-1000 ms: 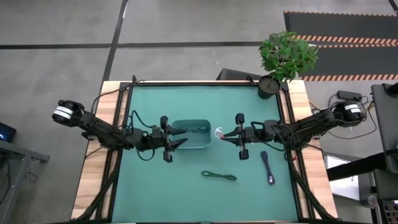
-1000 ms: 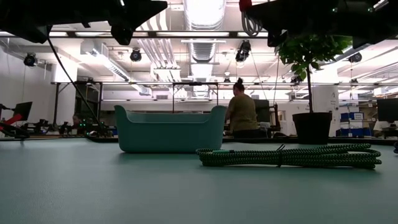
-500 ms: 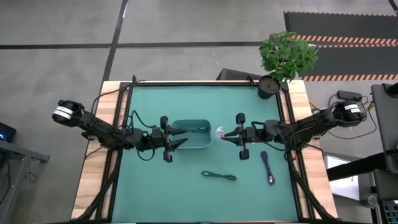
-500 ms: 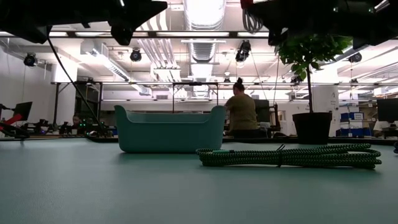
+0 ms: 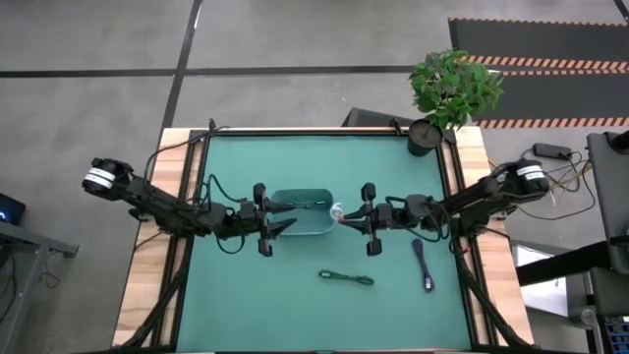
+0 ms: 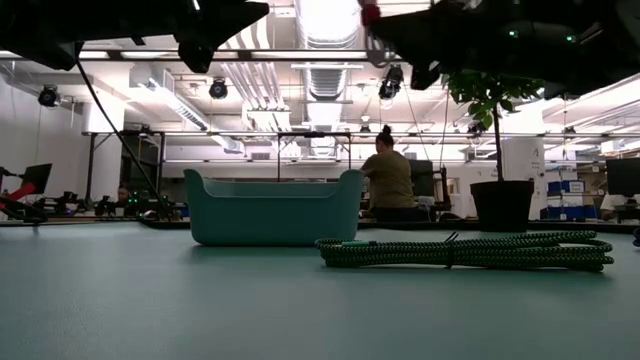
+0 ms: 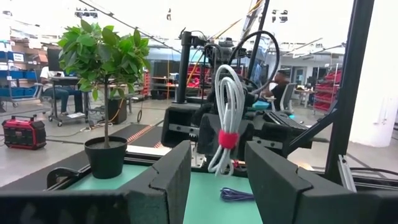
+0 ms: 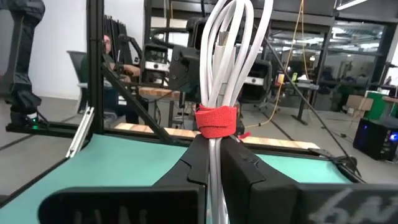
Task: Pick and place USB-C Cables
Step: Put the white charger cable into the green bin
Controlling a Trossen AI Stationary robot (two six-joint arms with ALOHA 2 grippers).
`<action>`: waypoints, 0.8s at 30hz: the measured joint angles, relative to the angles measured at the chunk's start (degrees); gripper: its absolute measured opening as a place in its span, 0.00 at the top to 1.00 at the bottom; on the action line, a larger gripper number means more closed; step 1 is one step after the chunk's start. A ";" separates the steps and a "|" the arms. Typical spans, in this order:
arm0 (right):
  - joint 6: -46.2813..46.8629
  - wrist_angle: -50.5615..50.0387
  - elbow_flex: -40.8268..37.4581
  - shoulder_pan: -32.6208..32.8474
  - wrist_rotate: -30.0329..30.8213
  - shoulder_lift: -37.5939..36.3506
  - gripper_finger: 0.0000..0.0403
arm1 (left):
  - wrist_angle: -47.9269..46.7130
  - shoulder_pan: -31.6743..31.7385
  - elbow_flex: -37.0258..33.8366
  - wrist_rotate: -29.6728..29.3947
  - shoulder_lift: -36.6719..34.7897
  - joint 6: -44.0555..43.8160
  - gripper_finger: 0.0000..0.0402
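Cable [image 8: 225, 74], white, pinched upright in right claw [image 8: 211, 165].

One camera looks straight down on the whole surface [image 5: 246, 295]; another sits level at its edge. Both show the bin [image 5: 303, 212], and each wrist camera faces the other arm.

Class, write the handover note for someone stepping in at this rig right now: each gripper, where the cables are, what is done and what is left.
Right gripper: shut on the white cable, raised at the right rim of the teal bin, not yet released.
Left gripper: open, empty, waiting at the bin's left end.
Done: one dark cable appears to lie in the bin.
On the mat: green cable in front of the bin, dark blue cable to the right.
Left: drop the white cable in the bin, then fetch the green and the dark blue.
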 joint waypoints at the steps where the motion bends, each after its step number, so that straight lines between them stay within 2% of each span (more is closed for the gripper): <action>1: -0.02 0.08 0.84 0.00 0.01 0.86 0.97 | -0.01 0.00 -0.06 -0.12 -0.14 0.01 0.66; 6: -0.97 -1.62 4.28 -0.02 0.01 2.30 0.97 | 0.02 0.00 0.10 -2.94 -1.06 -0.12 0.66; 11: -2.26 -9.87 7.55 -0.07 0.11 0.96 0.97 | 0.26 0.00 -0.13 -3.03 -4.23 1.31 0.66; 14: -2.26 -15.53 9.62 -0.07 2.37 -0.24 0.97 | -0.09 0.00 -0.34 -3.05 -6.90 2.82 0.66; 20: -1.93 -39.60 18.31 -0.14 5.73 -1.82 0.97 | -1.34 0.00 -1.61 -3.06 -11.70 6.43 0.66; 24: -1.30 -58.35 26.53 -0.13 11.38 -1.29 0.97 | -1.26 0.00 -2.75 -3.07 -13.66 7.46 0.66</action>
